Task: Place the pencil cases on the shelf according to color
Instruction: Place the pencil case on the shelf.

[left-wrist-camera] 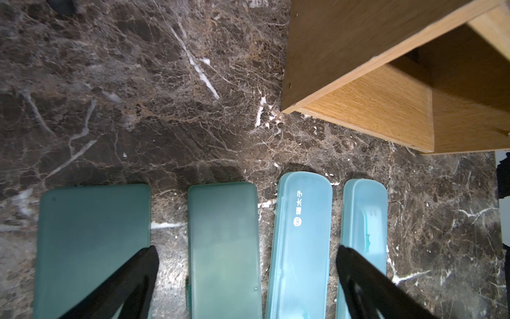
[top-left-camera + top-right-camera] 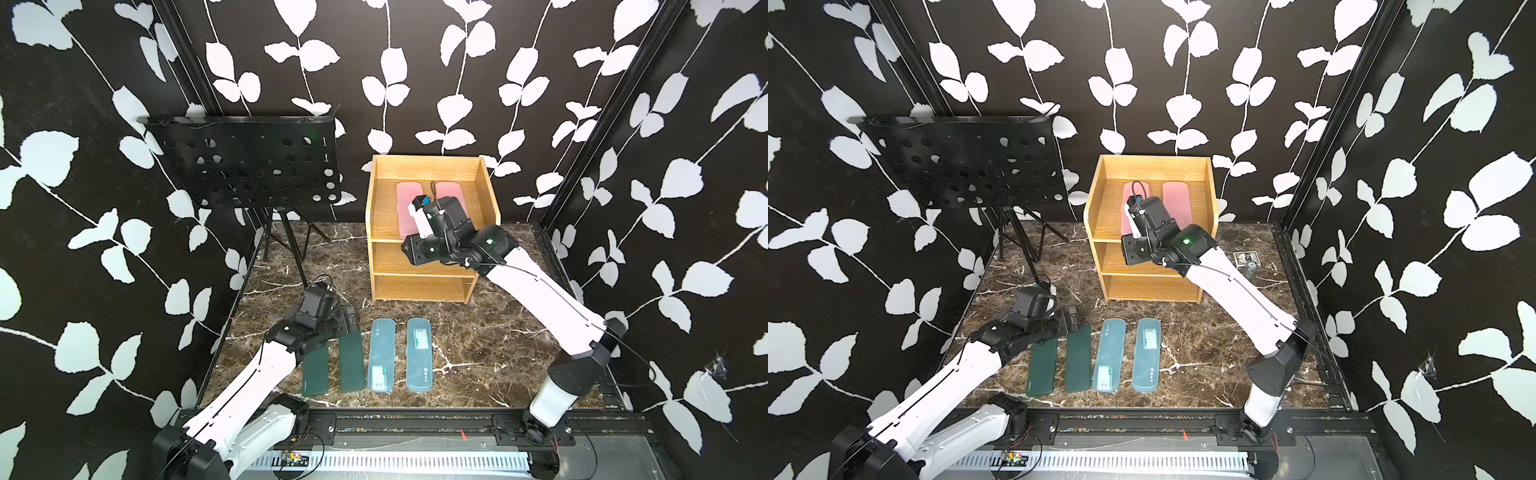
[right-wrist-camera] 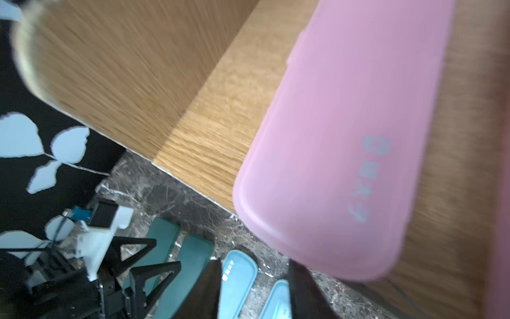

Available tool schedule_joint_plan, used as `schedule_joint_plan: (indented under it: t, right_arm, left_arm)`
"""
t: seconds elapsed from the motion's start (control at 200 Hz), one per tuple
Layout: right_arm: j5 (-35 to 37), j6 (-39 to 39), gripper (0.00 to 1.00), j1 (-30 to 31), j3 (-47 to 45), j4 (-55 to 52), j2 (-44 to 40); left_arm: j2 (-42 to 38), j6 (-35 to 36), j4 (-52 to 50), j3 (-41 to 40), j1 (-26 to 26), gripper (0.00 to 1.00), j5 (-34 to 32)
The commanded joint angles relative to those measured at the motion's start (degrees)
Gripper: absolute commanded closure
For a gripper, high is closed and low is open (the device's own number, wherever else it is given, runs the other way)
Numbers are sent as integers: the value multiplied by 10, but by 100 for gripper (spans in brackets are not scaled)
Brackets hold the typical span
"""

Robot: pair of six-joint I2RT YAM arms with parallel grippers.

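Observation:
Two pink pencil cases (image 2: 405,199) (image 2: 448,189) lie side by side on the top tier of the oak shelf (image 2: 376,208). My right gripper (image 3: 255,265) hangs at that tier's front edge (image 2: 415,248), just off the near end of the left pink case (image 3: 345,138). Its jaws are open with nothing between them. Two dark green cases (image 2: 316,374) (image 2: 352,361) and two light blue cases (image 2: 381,357) (image 2: 419,353) lie in a row on the table's front. My left gripper (image 1: 248,265) hovers open over the far ends of the two green cases, holding nothing.
A black perforated music stand (image 2: 249,162) on a tripod stands at the back left. A small dark box (image 2: 1244,258) and a can (image 2: 1251,270) sit on the marble table to the right of the shelf. A black rail (image 2: 415,419) runs along the front edge.

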Motion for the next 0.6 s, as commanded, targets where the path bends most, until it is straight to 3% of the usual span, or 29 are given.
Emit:
schedule_joint_plan:
  t: [0.0,0.06,0.175,0.29,0.43,0.595]
  right_arm:
    - [2,5,43,-1,-59,8,-89]
    - [4,18,34,1,-124,21,-131]
    - [44,69,29,14,-305,104,-230]
    - [66,112,26,51,-426,150,-280]
    - [132,161,16,128,-506,151,-263]
    - [150,243,7,183,-554,159,-193]
  left_arm:
    - [-14,25,-25,13,-3,1,-22]
    - [-13,37,-35,23,-3,1,-29]
    - [-14,55,-5,17,-3,1,-12]
    - [-14,37,-6,4,-2,1,-26]
    - [-14,19,-13,-19,-3,1,-35]
    - [-4,1,-3,-39,-3,1,-33]
